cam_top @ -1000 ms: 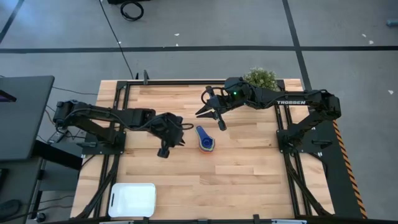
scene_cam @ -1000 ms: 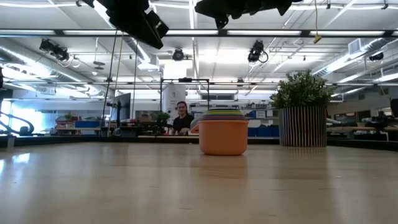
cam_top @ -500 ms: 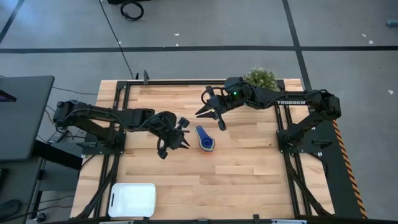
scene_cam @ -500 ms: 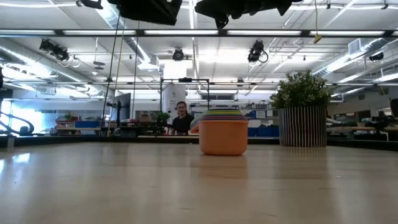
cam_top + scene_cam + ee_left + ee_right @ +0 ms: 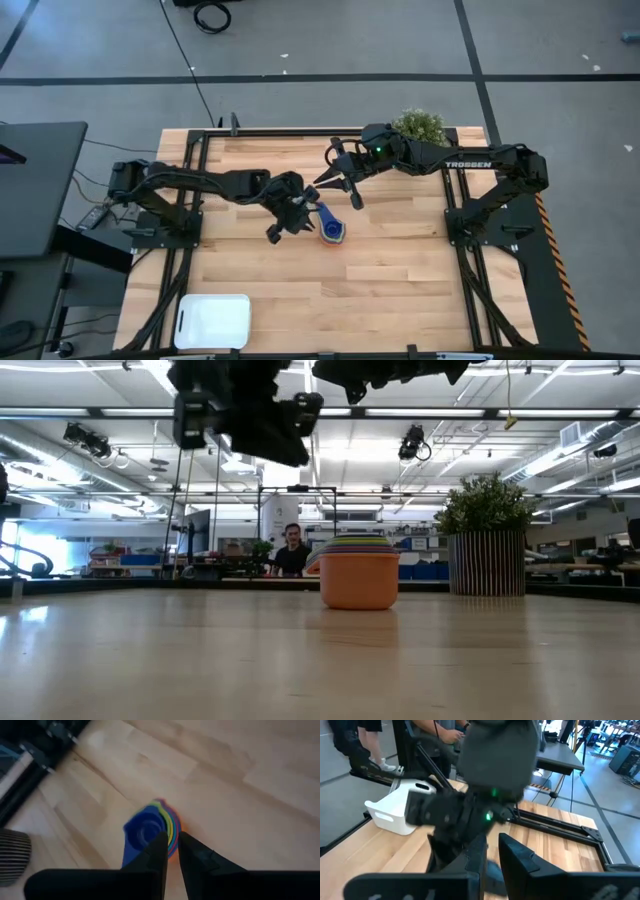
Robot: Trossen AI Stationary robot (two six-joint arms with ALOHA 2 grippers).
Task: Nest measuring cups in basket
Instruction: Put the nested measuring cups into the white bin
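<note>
Starting at the left of the table (image 5: 390, 270): the basket (image 5: 213, 321) sits at the near-left corner, holding nothing, well apart from everything else. The left gripper (image 5: 290, 215) hangs above the boards toward the middle, just left of the measuring cups (image 5: 329, 225); its fingers (image 5: 155, 857) are nearly pressed together with only a thin gap between them, pinching nothing. The cups stand nested in one stack at mid-table (blue on top from above, orange outermost in the low view (image 5: 359, 572)), outside the basket. Just beyond the stack, toward the far side, the right gripper (image 5: 340, 180) hovers in the air, its fingers (image 5: 512, 855) close together with a narrow gap, empty. A potted plant (image 5: 419, 125) stands at the far edge, right of centre.
</note>
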